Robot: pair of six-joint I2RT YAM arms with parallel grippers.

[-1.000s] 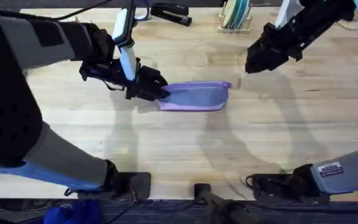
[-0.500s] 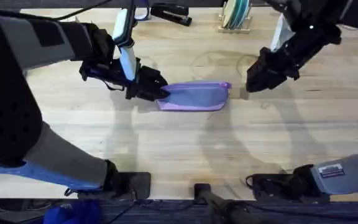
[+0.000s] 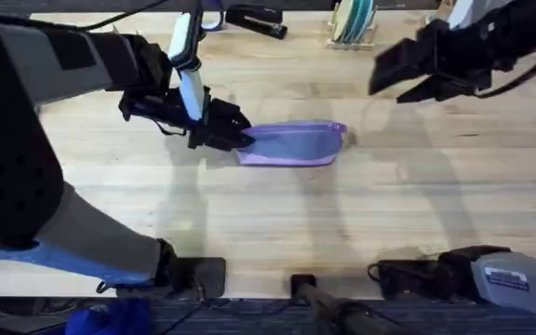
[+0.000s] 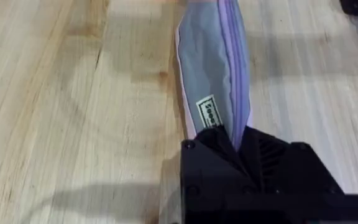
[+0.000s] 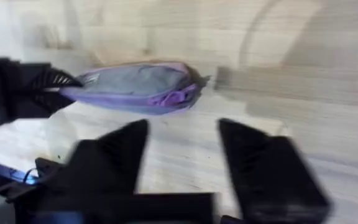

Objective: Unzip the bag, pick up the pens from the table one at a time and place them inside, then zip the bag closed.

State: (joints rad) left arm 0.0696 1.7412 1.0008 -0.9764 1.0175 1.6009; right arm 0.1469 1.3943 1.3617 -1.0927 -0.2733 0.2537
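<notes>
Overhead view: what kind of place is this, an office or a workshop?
Probably a robot test bench: two arms bolted at a wooden table, one gripper clamping a purple pouch, a stapler at the far edge.

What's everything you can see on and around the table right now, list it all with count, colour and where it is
bag: one, lavender-purple with a grey-blue side panel, lying mid-table, its zipper along the top
table: one, light wooden butcher-block, under everything
stapler-like object: one, black, far edge left of centre
rack of discs: one, wooden stand holding pale and teal discs, far edge right of centre
blue item: one, at the near edge by the left base, too unclear to name
left gripper: one, black, shut on the bag's left end
right gripper: one, black, fingers spread open, raised above the table to the right of the bag, holding nothing
</notes>
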